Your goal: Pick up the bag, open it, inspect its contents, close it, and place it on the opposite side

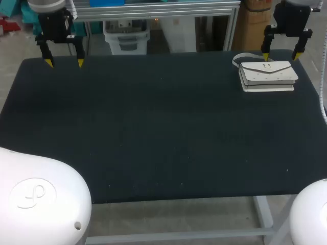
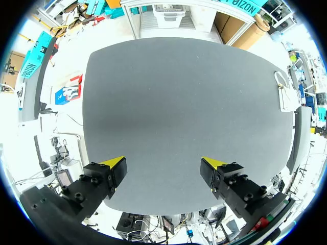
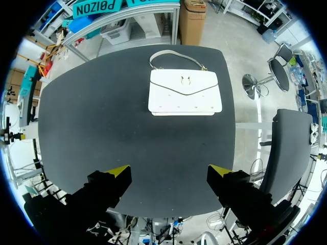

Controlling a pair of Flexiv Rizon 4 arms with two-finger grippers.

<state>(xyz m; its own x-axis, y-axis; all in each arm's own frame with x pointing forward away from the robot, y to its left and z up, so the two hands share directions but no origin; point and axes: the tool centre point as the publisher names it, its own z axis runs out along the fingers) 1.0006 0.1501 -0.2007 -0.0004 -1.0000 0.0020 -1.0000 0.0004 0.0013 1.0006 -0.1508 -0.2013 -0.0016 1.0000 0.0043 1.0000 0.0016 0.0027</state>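
Our white bag (image 1: 268, 75) lies flat with its flap down at the far right corner of the table (image 1: 153, 132), and its strap (image 1: 239, 57) is looped on the table behind it. Our right gripper (image 1: 280, 56) hangs in the air near the bag, fingers spread wide and holding nothing. Our left gripper (image 1: 64, 63) hangs over the far left corner, well apart from the bag, also wide open and empty.

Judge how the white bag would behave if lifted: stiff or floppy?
The bag lies flat with crisp edges, so it probably keeps its shape. Its thin strap curves loosely and would likely dangle. Flat, it should not roll.
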